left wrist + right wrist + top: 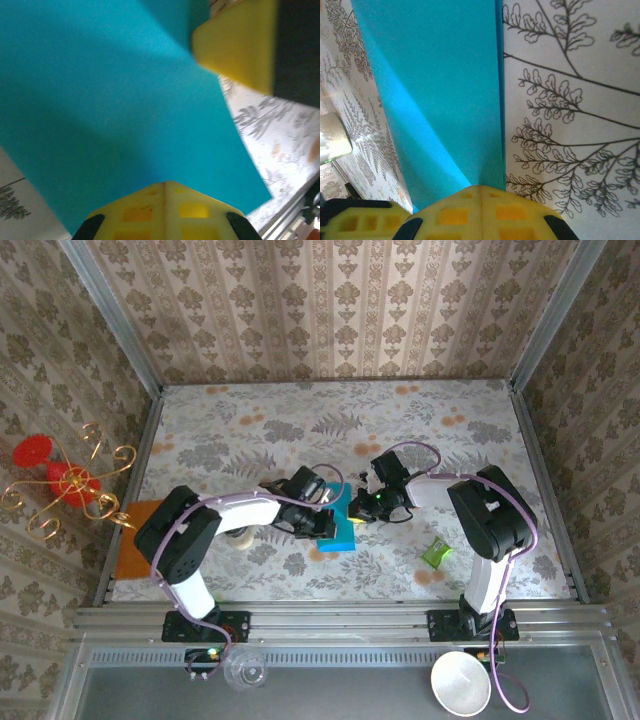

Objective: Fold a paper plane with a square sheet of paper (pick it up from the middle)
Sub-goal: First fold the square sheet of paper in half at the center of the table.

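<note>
Nearest, a crumpled green wrapper (435, 553) lies to the right and a flat orange mat (135, 540) sits at the left edge of the flower-patterned table (250, 420). Both are well apart from the work. Between them, midway between the left arm (235, 512) and the right arm (440, 487), is the square sheet of paper (340, 538). It is thin, smooth and matte teal.

From above it shows as a narrow strip with its long axis running near to far. It looks doubled along one straight edge, though I cannot be sure.

Just beyond its near end, the left jaws are together and sliding over the top of the sheet with yellow pads (150, 210). The right jaws, also together, press the sheet down near its right edge, and their tips nearly meet the left ones. Neither arm is nearer, so I judge the coming fold turns on the line they both press. No dart shape shows yet.
</note>
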{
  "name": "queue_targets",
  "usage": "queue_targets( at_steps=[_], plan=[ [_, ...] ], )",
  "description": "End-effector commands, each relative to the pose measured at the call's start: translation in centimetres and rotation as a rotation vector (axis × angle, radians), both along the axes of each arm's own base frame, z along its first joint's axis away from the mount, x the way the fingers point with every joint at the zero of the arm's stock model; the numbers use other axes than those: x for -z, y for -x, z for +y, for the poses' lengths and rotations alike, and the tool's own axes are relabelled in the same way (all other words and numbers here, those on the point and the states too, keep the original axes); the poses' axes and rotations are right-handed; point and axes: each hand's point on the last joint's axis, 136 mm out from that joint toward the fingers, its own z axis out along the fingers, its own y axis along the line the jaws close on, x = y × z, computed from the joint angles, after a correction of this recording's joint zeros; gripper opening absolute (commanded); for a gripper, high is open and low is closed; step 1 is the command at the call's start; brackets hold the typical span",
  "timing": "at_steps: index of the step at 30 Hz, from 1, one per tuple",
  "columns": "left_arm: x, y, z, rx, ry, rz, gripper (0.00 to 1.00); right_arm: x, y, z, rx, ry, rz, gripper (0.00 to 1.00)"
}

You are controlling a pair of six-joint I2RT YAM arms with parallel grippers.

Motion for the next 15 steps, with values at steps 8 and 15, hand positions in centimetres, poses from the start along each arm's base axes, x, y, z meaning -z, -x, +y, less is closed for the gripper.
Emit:
queue_targets(
  at_steps=[8, 15],
  plan=[
    [4.5, 4.8, 3.6, -0.056, -0.098, 0.115, 0.07, 8.7, 6.5, -11.1, 0.105, 0.571, 0.248, 0.05],
    [5.6, 7.8, 6.4, -0.115, -0.120, 0.155, 0.08, 9.1, 6.5, -11.1, 0.113, 0.573, 0.254, 0.05]
  ],
)
